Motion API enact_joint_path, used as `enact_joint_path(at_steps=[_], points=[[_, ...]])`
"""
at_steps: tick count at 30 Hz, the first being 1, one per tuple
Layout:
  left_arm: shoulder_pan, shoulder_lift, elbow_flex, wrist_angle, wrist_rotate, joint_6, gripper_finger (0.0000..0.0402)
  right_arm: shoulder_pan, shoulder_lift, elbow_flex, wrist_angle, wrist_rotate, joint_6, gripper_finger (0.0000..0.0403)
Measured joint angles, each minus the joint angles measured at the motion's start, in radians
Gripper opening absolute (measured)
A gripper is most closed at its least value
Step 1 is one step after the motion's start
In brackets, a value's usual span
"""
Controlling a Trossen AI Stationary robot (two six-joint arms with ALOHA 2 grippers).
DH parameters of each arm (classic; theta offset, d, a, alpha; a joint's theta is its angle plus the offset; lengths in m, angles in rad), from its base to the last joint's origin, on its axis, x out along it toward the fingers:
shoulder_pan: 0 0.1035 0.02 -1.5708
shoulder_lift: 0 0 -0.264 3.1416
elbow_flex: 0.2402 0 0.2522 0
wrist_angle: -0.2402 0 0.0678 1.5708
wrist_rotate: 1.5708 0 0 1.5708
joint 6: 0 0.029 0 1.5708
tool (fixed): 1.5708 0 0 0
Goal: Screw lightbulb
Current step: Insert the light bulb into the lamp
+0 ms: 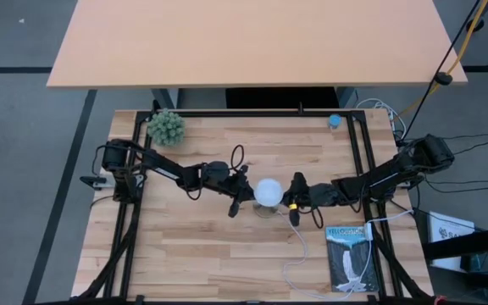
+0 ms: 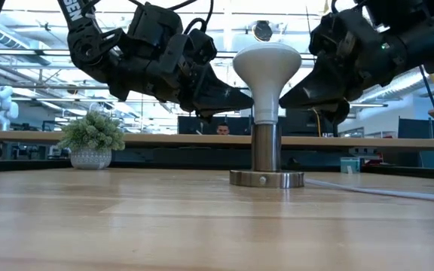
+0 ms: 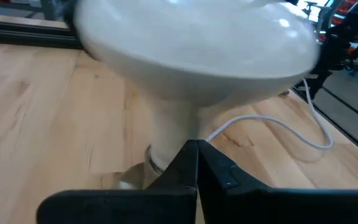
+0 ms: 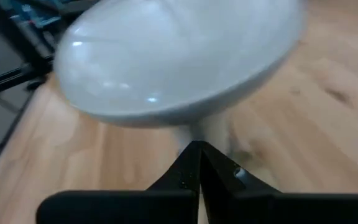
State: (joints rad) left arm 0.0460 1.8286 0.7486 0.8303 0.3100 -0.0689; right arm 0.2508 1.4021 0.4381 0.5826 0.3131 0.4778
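Note:
The white lightbulb (image 1: 268,191) stands upright, globe up, with its base in the metal socket post (image 2: 266,147). The post rises from a round disc (image 2: 267,179) at the table's middle. My left gripper (image 2: 247,96) is shut, and its tip is at the left side of the bulb's neck (image 2: 265,102), under the globe. My right gripper (image 2: 283,102) is shut, and its tip is at the neck's right side. Each wrist view shows that arm's closed fingertips (image 3: 197,149) (image 4: 197,152) pointing at the neck below the globe (image 3: 197,43) (image 4: 173,56). My left gripper's shut fingertips (image 2: 241,95) reach the bulb's neck just under the globe, slanting down from the table's left. I cannot tell whether they touch it. My right gripper's shut fingertips (image 2: 288,99) reach the same neck from the table's right, slanting down. I cannot tell whether they touch it.
A white cord (image 1: 299,246) runs from the socket toward the near right. A book (image 1: 348,257) lies at the near right. A small potted plant (image 1: 166,127) stands at the far left, and a small blue object (image 1: 335,121) at the far right.

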Motion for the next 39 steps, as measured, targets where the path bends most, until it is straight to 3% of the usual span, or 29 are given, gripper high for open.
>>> enact_joint_path(at_steps=[9,12,18,32,36,39], points=[[0.031,0.000,0.001,0.002,-0.016,-0.012,0.0000,0.000,0.000,0.002,0.011,-0.164,0.030,0.0000],[0.031,0.000,0.001,0.001,0.006,-0.027,0.0000,0.000,0.000,0.002,-0.033,-0.147,0.035,0.0000],[0.024,0.000,0.001,-0.014,0.114,-0.029,0.0000,-0.001,0.000,0.002,-0.056,0.049,0.055,0.0000],[0.029,0.000,0.001,-0.006,0.008,-0.028,0.0000,0.000,0.000,0.001,0.021,-0.070,0.028,0.0000],[0.029,0.000,0.001,-0.015,0.043,-0.031,0.0000,0.000,0.000,0.001,-0.024,-0.079,0.052,0.0000],[0.027,0.000,0.001,-0.032,0.102,-0.036,0.0000,0.000,0.000,0.000,-0.059,-0.006,0.083,0.0000]])
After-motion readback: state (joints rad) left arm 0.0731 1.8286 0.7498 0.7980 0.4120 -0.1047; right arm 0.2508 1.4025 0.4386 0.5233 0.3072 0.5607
